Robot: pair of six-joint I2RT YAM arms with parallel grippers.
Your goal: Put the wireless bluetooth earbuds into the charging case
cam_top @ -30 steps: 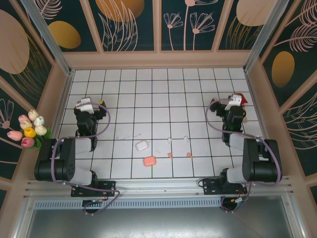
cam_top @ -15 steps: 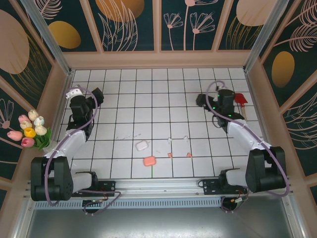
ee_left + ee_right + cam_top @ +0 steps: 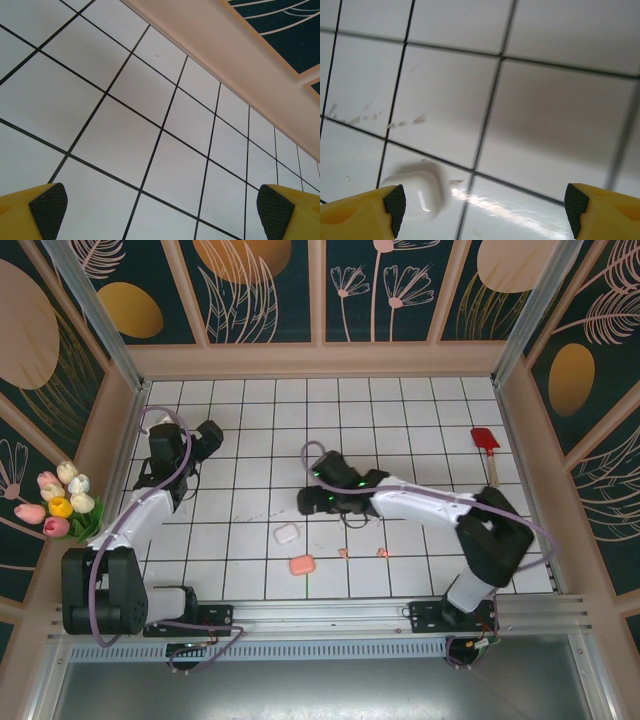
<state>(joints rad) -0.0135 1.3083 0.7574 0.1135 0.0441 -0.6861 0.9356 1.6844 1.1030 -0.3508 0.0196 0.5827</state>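
A white charging case (image 3: 287,534) and a salmon-pink case (image 3: 301,565) lie shut on the tiled floor near the front middle. Two pink earbuds (image 3: 343,553) (image 3: 381,552) rest to the right of the pink case. The white earbuds are hidden under the right arm. My right gripper (image 3: 308,502) hangs open just behind the white case (image 3: 417,192), which shows beside its left finger (image 3: 395,210); nothing sits between the jaws (image 3: 485,212). Over bare tiles at the back left, my left gripper (image 3: 208,435) (image 3: 160,210) is open.
A red spatula (image 3: 484,440) lies at the right side of the floor. A bunch of tulips (image 3: 60,502) sits against the left wall. Wooden walls (image 3: 320,360) ring the tiled floor (image 3: 260,430).
The right arm has swung from the right side across to the middle, ending above the white case and uncovering the spatula. The left arm has stretched a little further back.
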